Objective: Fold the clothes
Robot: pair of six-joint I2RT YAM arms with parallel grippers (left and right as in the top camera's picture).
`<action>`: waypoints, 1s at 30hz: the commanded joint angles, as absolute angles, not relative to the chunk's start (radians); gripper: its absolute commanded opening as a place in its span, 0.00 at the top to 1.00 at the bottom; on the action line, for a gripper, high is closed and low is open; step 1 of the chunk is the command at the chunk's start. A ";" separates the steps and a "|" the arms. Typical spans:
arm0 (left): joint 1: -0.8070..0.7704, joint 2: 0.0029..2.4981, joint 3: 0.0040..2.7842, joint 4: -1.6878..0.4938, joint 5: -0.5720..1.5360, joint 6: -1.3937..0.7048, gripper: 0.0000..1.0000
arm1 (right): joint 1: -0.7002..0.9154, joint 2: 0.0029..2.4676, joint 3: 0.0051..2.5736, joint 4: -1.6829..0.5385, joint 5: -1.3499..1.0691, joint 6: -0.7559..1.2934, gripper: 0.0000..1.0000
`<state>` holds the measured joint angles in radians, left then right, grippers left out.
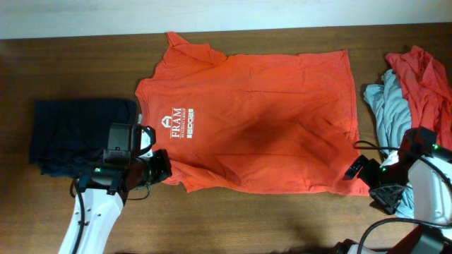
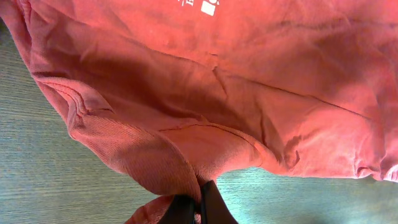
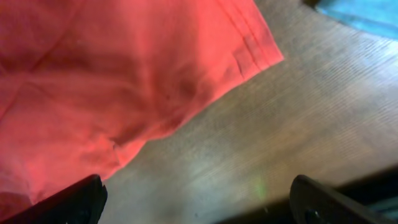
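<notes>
Orange-red fabric, the T-shirt (image 1: 261, 120), is spread flat on the table (image 1: 233, 226), long axis running left to right, collar leftward. Its near sleeve is pinched in the closed left gripper (image 2: 199, 205); the near hem corner lies just beside the right gripper (image 1: 367, 182), held wide and empty.

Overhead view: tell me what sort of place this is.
Probably a robot lab's laundry-folding station: a wooden table, an orange T-shirt spread flat on it, and a heap of unfolded shirts waiting at one end.
</notes>
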<state>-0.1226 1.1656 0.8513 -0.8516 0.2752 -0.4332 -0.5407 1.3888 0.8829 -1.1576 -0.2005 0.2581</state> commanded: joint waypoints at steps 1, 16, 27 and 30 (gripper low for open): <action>-0.126 1.156 0.873 -0.850 0.261 -0.413 0.99 | -0.546 1.393 0.825 -1.122 -0.233 0.284 0.01; -0.126 1.156 0.873 -0.857 0.238 -0.413 1.00 | -0.546 1.393 0.600 -0.753 -0.224 0.454 0.00; -0.126 1.156 0.873 -0.857 0.238 -0.412 0.99 | -0.545 1.393 0.591 -0.646 -0.172 0.416 0.41; -0.126 1.156 0.873 -0.859 0.235 -0.412 0.99 | -0.545 1.393 0.591 -0.649 -0.173 0.416 0.67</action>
<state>-0.1226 1.1656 0.8513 -0.8558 0.2493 -0.4328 -0.5407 1.3869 0.6018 -0.6487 -0.1852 0.4252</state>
